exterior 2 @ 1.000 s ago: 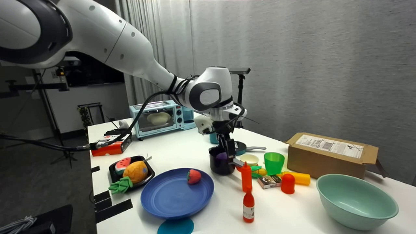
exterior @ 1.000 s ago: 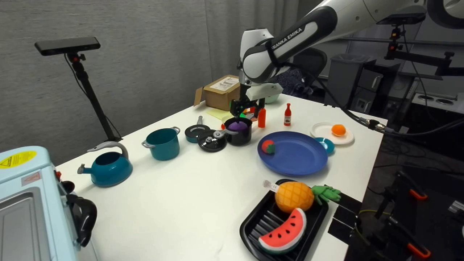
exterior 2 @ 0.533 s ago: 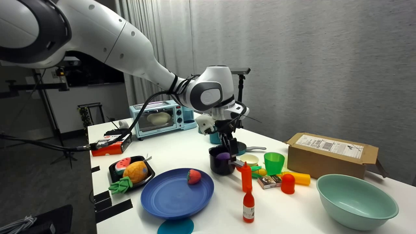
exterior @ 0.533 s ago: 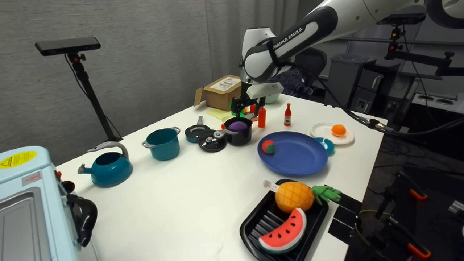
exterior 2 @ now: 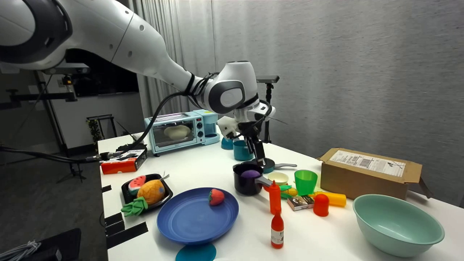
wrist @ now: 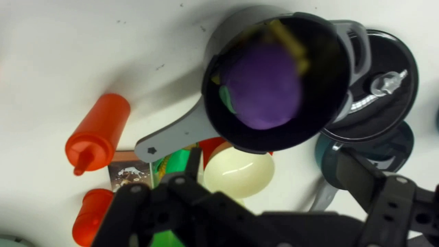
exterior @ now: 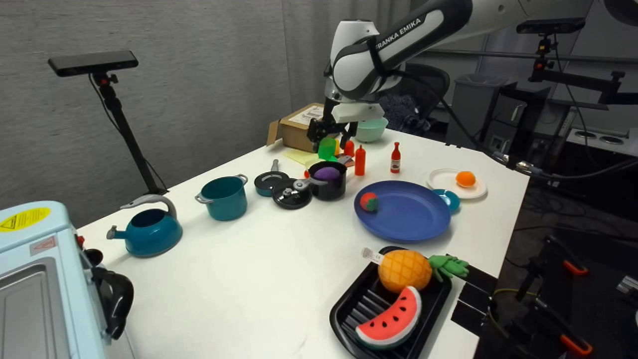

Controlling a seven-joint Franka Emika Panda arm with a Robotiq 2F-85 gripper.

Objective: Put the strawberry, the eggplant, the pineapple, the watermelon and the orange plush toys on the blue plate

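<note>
Eggplant (wrist: 265,85) sits in the black pot (exterior 2: 244,186), purple top showing at the mouth in both exterior views. A yellowish thing (wrist: 291,44) lies beside it in there; can't make out what. Gripper (wrist: 271,161) hangs above, a little off the pot, fingers (wrist: 356,178) spread wide, nothing between them. Strawberry (exterior 2: 216,197) is on the blue plate (exterior 2: 188,224), so I'd call this the eggplant's turn, one of five done.

Handling, my guess: plush, so light, soft, hard to damage, not slippery. Squeeze firmly across the fattest part of the purple; it should give before it slips. Expect the plush to bulge out past the fingers, so lift straight up. Room is the real issue: fingers have to get down between eggplant and pot wall. A fingertip on the rim, or a bump on the handle (wrist: 176,137), could tip or drag the pot.

Later ones: pineapple (exterior: 404,270) and watermelon (exterior: 394,319) share the black tray (exterior: 366,304). Take pineapple round the body, not the leaves (exterior: 448,267); pinch watermelon through its thickness. Orange (exterior: 465,179) on the white plate (exterior: 442,180) is round and may roll; centre on it before squeezing.
</note>
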